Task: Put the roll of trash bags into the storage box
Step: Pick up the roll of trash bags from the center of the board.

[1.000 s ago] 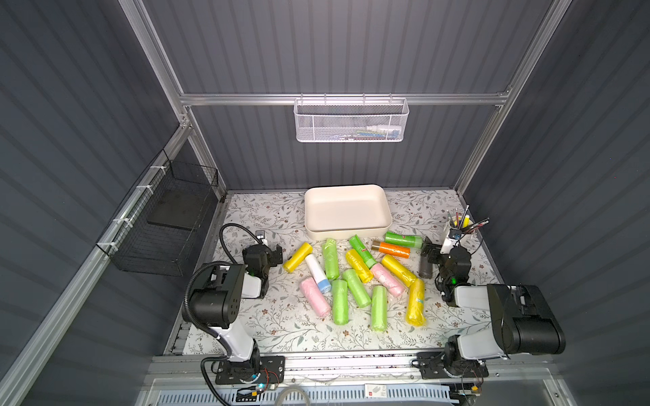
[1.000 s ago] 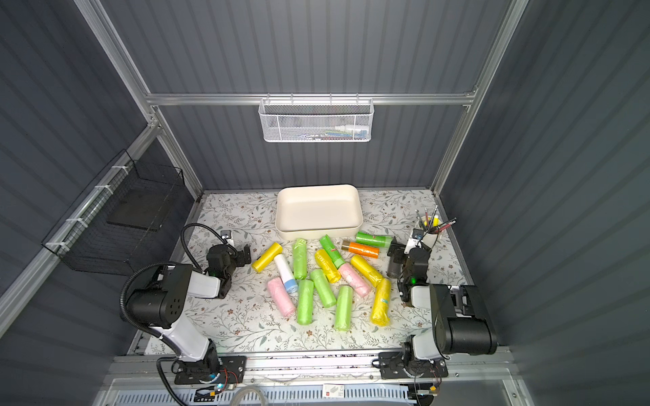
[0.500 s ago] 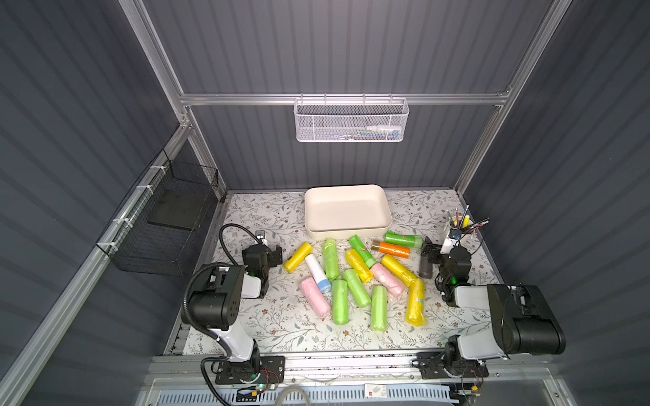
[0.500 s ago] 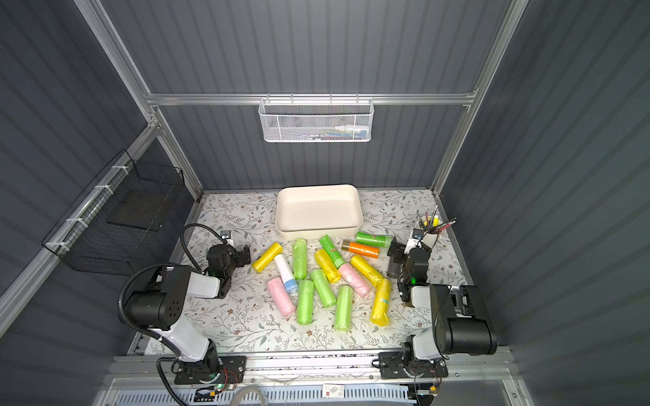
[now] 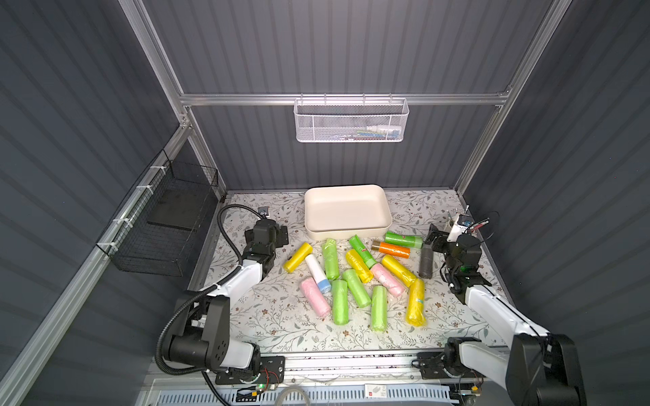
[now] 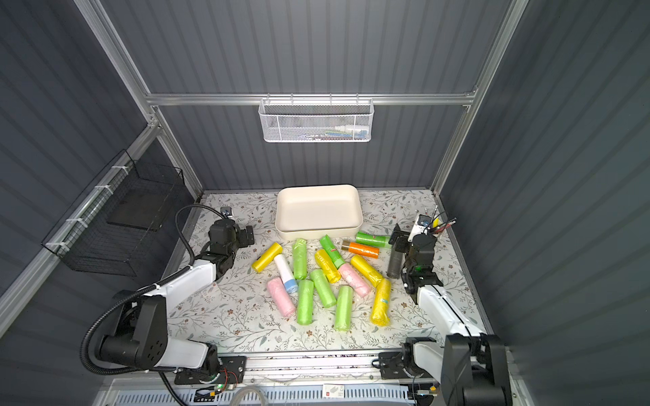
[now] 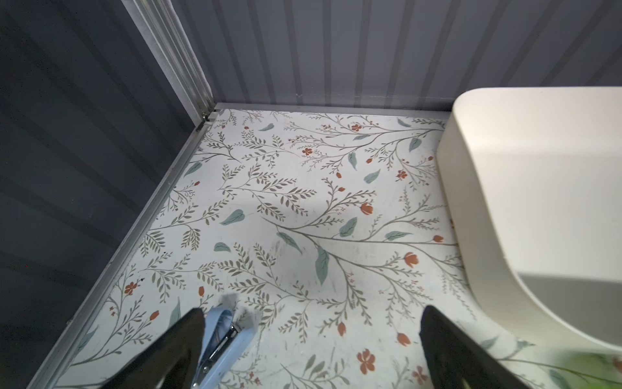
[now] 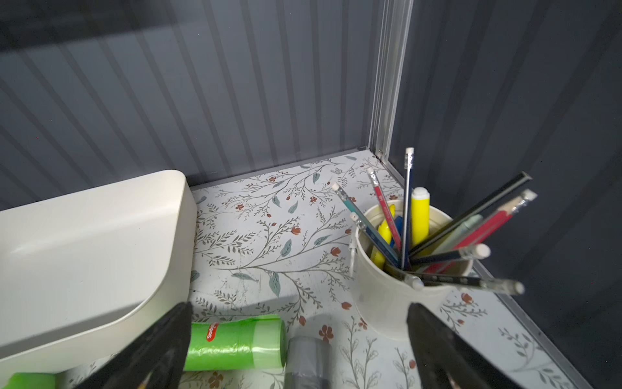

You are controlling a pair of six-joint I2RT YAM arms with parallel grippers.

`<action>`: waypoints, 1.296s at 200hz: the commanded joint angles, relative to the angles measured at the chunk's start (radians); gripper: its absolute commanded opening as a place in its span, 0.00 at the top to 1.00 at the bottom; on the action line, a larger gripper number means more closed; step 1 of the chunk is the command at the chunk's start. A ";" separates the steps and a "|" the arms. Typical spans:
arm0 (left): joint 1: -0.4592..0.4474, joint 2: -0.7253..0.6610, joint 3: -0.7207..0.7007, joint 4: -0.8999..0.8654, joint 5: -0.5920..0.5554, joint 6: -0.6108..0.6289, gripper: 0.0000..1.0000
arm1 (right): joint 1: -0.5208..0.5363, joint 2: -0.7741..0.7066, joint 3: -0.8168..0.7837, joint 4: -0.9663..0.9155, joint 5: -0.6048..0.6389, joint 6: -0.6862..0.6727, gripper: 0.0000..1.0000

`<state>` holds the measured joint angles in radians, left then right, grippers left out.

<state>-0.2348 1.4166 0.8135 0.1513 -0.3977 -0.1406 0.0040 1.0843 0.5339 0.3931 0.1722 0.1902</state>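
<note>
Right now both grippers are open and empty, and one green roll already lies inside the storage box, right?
No: the storage box is empty, as both top views show. The green rolls lie on the table in front of it. The left gripper and the right gripper are open and empty.

Two high eyes, two wrist cameras
Both top views look steeply down on the whole table [image 5: 274, 316]; the wrist cameras sit low, close behind the left fingers [image 7: 175, 347] and right fingers [image 8: 151, 343], sharing the storage box [image 7: 538, 185] [image 8: 84, 252] beyond them.
</note>
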 commanded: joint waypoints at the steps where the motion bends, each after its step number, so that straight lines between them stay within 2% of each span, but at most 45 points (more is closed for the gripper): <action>1: -0.015 -0.019 0.027 -0.279 0.062 -0.085 0.00 | 0.007 -0.047 0.127 -0.329 -0.028 0.164 0.01; 19: -0.017 -0.015 0.045 -0.384 0.118 -0.120 0.00 | 0.008 -0.054 0.196 -0.442 -0.086 0.210 0.01; 46: -0.026 0.015 0.092 -0.532 0.217 -0.146 0.00 | 0.009 -0.090 0.210 -0.474 -0.184 0.244 0.01; 83: -0.059 -0.054 0.065 -0.579 0.238 -0.166 0.00 | 0.009 -0.070 0.284 -0.543 -0.250 0.247 0.01; 104: -0.064 -0.092 0.065 -0.596 0.317 -0.156 0.00 | 0.009 -0.046 0.314 -0.567 -0.258 0.246 0.01; 122: -0.074 -0.062 0.096 -0.638 0.378 -0.132 0.00 | 0.008 -0.047 0.322 -0.573 -0.278 0.256 0.01; 168: -0.094 0.049 0.179 -0.727 0.339 -0.088 0.01 | 0.009 -0.086 0.329 -0.594 -0.297 0.259 0.01; 259: -0.110 0.182 0.243 -0.715 0.319 -0.044 0.07 | 0.007 -0.156 0.341 -0.677 -0.253 0.209 0.01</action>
<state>-0.3397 1.5673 1.0214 -0.5465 -0.0704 -0.2131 0.0093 0.9470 0.8383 -0.2554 -0.0929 0.4152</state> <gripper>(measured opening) 0.936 0.991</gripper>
